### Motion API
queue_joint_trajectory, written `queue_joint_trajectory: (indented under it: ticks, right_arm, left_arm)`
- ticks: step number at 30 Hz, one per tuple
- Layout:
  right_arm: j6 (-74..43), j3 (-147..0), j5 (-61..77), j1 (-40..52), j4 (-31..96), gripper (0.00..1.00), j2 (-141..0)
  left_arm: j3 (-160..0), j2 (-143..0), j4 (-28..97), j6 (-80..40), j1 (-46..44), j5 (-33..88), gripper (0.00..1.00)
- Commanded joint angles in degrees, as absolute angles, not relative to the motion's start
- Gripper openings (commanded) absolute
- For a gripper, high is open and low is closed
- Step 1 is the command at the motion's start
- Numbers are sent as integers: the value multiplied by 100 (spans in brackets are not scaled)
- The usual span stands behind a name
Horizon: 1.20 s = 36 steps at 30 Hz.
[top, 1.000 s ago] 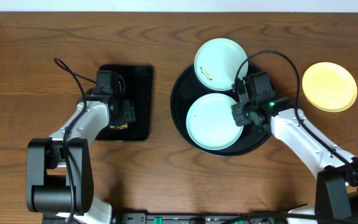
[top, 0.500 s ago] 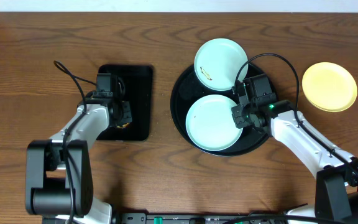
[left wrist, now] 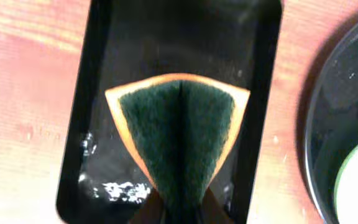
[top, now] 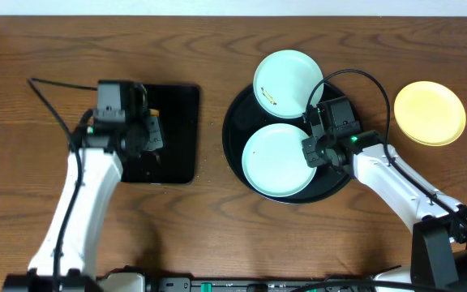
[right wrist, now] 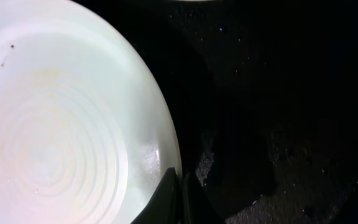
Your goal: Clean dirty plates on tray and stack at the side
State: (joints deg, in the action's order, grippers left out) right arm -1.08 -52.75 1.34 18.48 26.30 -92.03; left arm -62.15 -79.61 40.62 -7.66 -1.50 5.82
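Note:
A pale mint plate (top: 278,160) lies in the round black tray (top: 232,138). My right gripper (top: 311,151) is shut on its right rim; the right wrist view shows the fingertips (right wrist: 168,190) clamped over the plate's edge (right wrist: 55,124). A second mint plate (top: 286,75) with a brown smudge rests on the tray's far rim. A pale yellow plate (top: 430,112) sits on the table to the right. My left gripper (top: 152,134) is shut on a green and orange sponge (left wrist: 179,137), which is pinched into a fold just above the rectangular black tray (left wrist: 104,62).
The rectangular tray (top: 177,138) lies left of the round one and has a wet patch (left wrist: 120,190) on its floor. Bare wooden table (top: 209,227) surrounds both. A cable loops over the right arm near the far plate.
My left gripper has closed on the sponge and lifted it off the rectangular tray, and the arm has risen almost straight up. The right arm has stayed put.

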Motion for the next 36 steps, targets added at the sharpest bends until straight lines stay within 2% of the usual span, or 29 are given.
queue_joint_trajectory:
  ticks: [1,4,15,20,24,27,36]
  right_arm:
    - [-189,-5238,158,1817,2637,1,-9150]
    - [-189,-5238,158,1820,2635,1,-9150]
    - [-189,-5238,161,1817,2637,1,-9150]
    - [-189,-5238,161,1820,2637,1,-9150]
    - [-189,-5238,161,1817,2637,1,-9150]
    - [-189,-5238,161,1820,2635,1,-9150]
    - [-189,-5238,161,1820,2639,1,-9150]
  left_arm:
    - [-7282,-8707,4923,-659,-130,248,7]
    - [-8009,-9452,5658,-390,-137,860,7]
    - [-8038,-9767,5415,-508,-270,950,8]
    - [-8036,-9793,4895,-884,-1066,2657,7]
    - [-7935,-9974,4860,-1308,-1935,2722,7]
    - [-7909,-10232,4436,-1304,-2558,3210,7]
    - [-7909,-11236,2864,-2390,-3330,3747,7]
